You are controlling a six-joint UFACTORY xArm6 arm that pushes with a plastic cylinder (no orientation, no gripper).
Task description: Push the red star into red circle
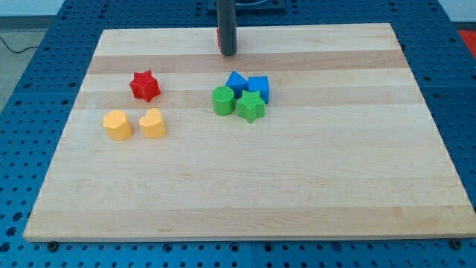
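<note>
The red star (145, 85) lies at the view's left, upper part of the wooden board (245, 186). A red block (219, 39), mostly hidden behind the rod, shows as a thin red sliver near the board's top edge; its shape cannot be made out. My tip (227, 54) rests on the board at the top centre, right beside that red sliver. The tip is well to the right of and above the red star, apart from it.
Two yellow blocks lie below the red star: a hexagonal one (117, 125) and a heart (152, 123). A cluster sits at centre: green circle (222, 100), green star (251, 106), blue triangle-like block (236, 80), blue cube (259, 88).
</note>
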